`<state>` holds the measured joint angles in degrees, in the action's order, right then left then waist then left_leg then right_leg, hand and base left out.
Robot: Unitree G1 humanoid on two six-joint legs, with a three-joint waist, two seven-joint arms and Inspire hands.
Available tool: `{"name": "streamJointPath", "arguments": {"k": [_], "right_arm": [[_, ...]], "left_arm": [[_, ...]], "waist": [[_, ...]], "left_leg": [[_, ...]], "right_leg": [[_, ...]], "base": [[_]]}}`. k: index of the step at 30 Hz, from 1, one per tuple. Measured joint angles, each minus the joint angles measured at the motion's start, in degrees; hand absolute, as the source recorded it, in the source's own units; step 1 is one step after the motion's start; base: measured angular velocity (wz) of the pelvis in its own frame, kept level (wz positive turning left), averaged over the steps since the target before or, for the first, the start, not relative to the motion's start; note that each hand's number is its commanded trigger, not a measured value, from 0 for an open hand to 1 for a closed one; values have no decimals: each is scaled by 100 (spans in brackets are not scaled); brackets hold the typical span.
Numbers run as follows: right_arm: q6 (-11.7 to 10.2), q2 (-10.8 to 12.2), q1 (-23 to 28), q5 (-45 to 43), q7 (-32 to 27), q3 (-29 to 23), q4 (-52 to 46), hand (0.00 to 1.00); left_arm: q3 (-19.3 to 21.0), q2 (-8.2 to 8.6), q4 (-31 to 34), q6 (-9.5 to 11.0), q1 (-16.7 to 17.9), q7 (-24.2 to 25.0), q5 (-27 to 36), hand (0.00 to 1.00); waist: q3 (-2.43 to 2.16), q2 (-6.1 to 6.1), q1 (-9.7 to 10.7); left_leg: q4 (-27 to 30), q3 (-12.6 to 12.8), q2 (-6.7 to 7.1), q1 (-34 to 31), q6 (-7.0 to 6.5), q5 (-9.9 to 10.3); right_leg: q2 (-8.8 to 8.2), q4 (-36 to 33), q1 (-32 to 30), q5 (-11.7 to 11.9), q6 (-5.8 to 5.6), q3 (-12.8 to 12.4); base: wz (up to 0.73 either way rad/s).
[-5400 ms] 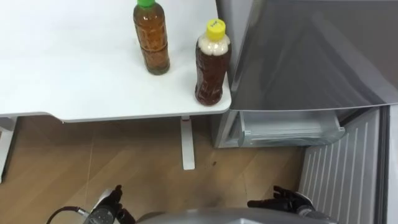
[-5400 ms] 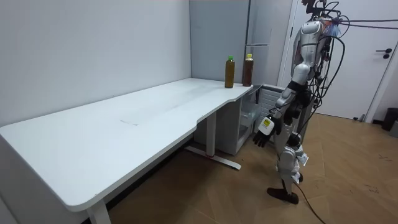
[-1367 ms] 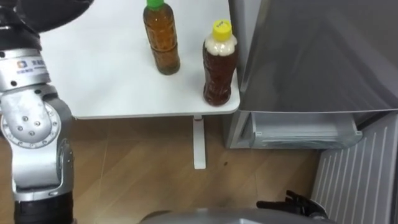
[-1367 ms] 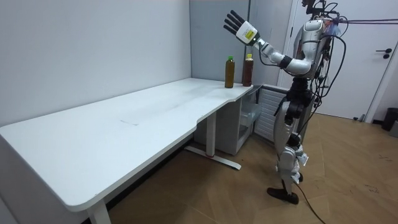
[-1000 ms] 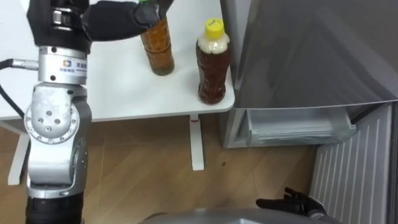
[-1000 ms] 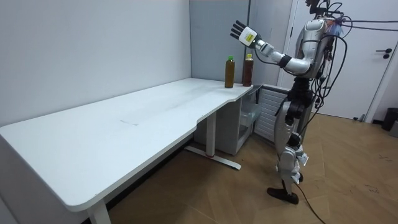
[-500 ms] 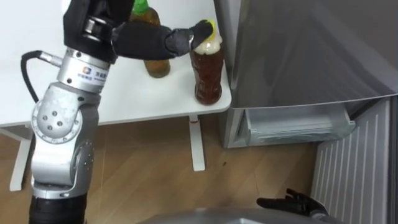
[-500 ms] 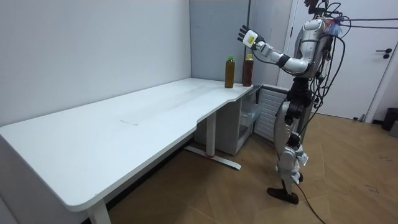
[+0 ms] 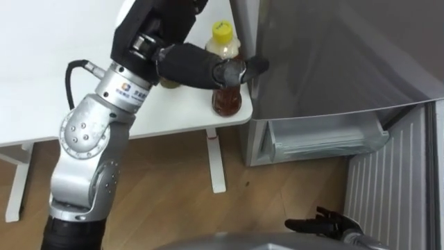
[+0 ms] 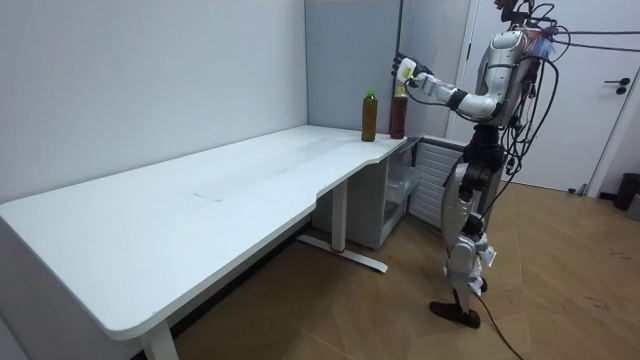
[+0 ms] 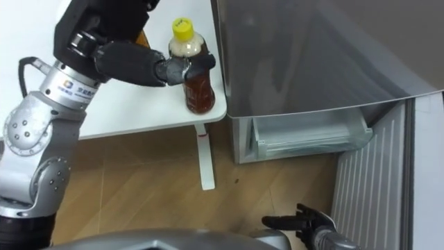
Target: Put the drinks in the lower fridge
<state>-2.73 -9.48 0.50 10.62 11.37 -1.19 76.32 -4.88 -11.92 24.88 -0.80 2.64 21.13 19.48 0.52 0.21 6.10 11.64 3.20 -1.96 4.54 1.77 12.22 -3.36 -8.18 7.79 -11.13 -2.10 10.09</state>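
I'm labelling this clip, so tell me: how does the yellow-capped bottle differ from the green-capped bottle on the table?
The yellow-capped bottle has the left hand close to it; the green-capped bottle stands free. The yellow-capped bottle is at the table corner beside the fridge; the green-capped bottle is farther from the fridge. Their caps differ, yellow against green. Both stand upright and hold brown drink.

Fingers [image 9: 234,69] of the left hand [image 9: 187,64] cover the middle of the yellow-capped bottle [image 9: 224,103]. Behind them the other bottle [image 10: 369,115] is nearly hidden. The right hand [image 9: 326,225] is partly cut off.
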Motion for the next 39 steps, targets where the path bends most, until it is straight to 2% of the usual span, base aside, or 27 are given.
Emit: {"name": "streamJointPath", "arguments": {"k": [6,12,16,23,39], "right_arm": [[30,27,4,-15,-3,7,-23,0],[32,40,10,-17,-20,155,-92,0],[32,46,13,-17,-52,260,-138,0],[33,35,12,-17,-56,320,-144,0],[31,18,94,-17,-57,327,-279,0]], "left_arm": [[1,33,-516,-41,1,123,-9,0],[6,20,-770,-87,4,154,-9,0],[12,21,-812,-96,7,54,-7,0],[20,23,-813,-98,7,-85,-39,0],[19,13,-1053,-121,8,-30,-35,0]], "waist": [[-6,-75,-29],[-15,-118,-108],[0,-152,-183],[-10,-133,-173],[-23,-85,-163]], "left_leg": [[-9,16,1,0,-2,-1],[-46,70,-7,10,-2,-1],[-76,139,-39,18,-1,-1],[-72,139,-38,22,-1,-1],[-35,138,-46,13,-1,-1]], "right_leg": [[5,17,-12,1,1,-33],[9,11,-47,4,5,-73],[30,-43,-90,9,12,-133],[30,-46,-82,14,17,-137],[35,-67,-83,23,30,-137]], "base": [[-2],[-5],[-7],[0],[0]]}}
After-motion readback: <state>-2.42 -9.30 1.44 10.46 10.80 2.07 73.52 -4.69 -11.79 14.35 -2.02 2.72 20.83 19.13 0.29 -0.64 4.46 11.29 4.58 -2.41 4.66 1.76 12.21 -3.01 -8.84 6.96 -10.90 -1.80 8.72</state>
